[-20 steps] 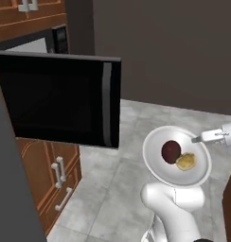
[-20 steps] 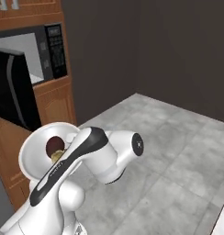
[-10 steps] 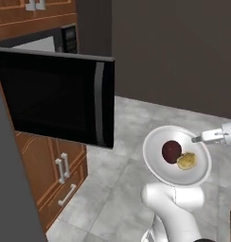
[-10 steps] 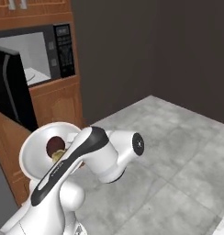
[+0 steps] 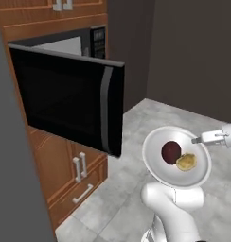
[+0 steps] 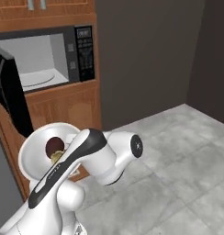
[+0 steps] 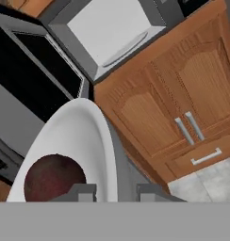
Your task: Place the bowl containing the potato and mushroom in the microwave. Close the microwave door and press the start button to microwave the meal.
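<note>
The jaws (image 7: 116, 192) are pinching the bowl (image 5: 176, 158) rim, carrying the potato (image 5: 186, 162) and mushroom (image 5: 171, 151) toward the open microwave (image 6: 40, 59); next, sliding it onto the turntable.

The base has driven closer to the microwave (image 6: 49, 57), still turning left toward its cavity.
</note>
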